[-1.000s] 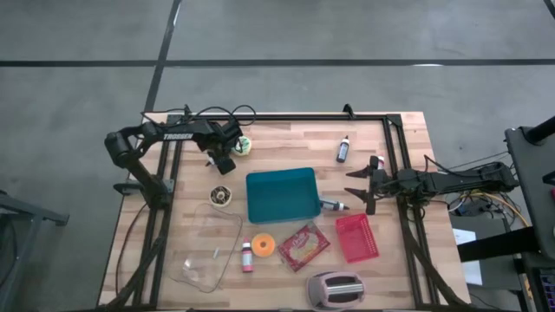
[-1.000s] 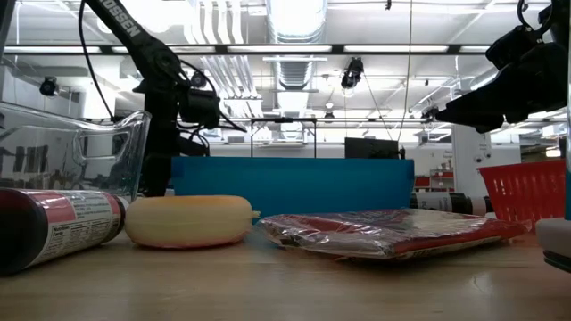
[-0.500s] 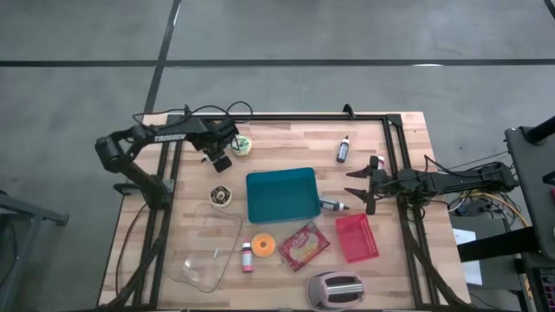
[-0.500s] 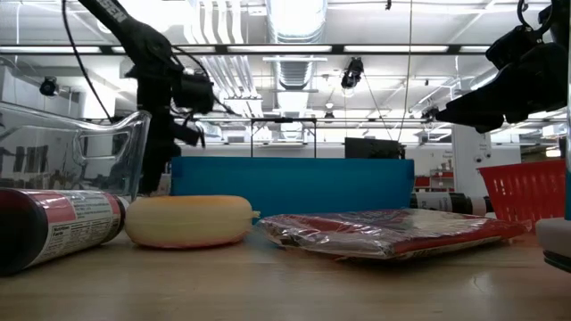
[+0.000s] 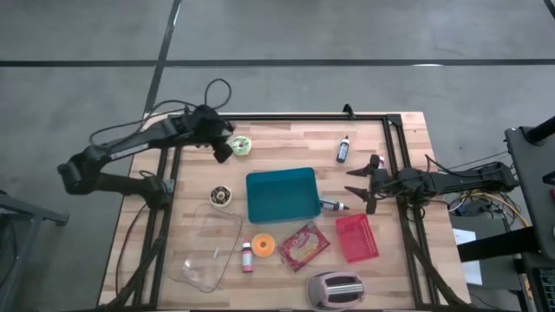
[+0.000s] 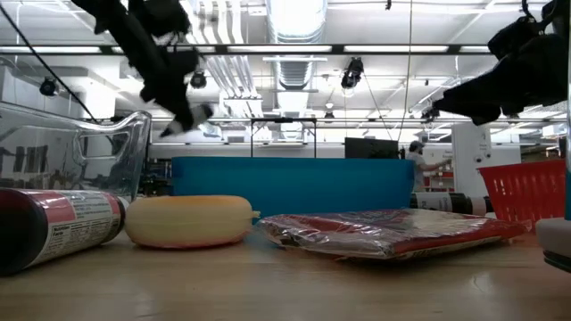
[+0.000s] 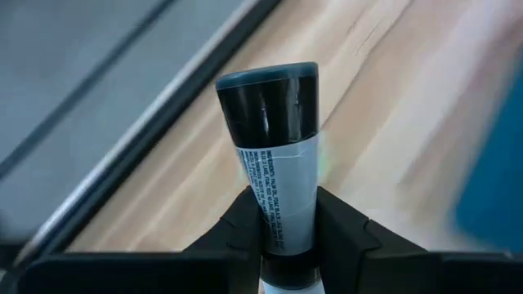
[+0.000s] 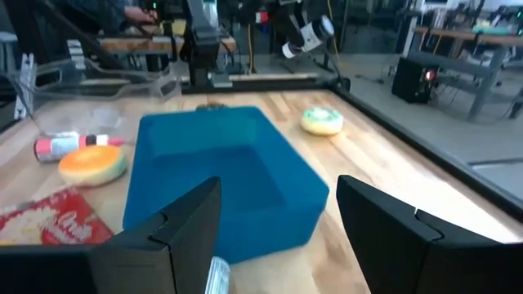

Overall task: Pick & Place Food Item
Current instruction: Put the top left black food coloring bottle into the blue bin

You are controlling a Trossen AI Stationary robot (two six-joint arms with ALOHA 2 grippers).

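Bottle is clamped in my left hand, so nothing on that side waits to be reached; what matters is where the teal tray lies from it. I read the left hand as raised over the bench near the tray's far left corner, just beside the small green-and-white food piece. From the left wrist view, the bottle's long axis runs straight out along the fingers, dark base leading and white cap end down by them. My right hand waits just off the tray's right edge, fingers spread wide and holding nothing. I judge the carry should swing toward the tray's middle.
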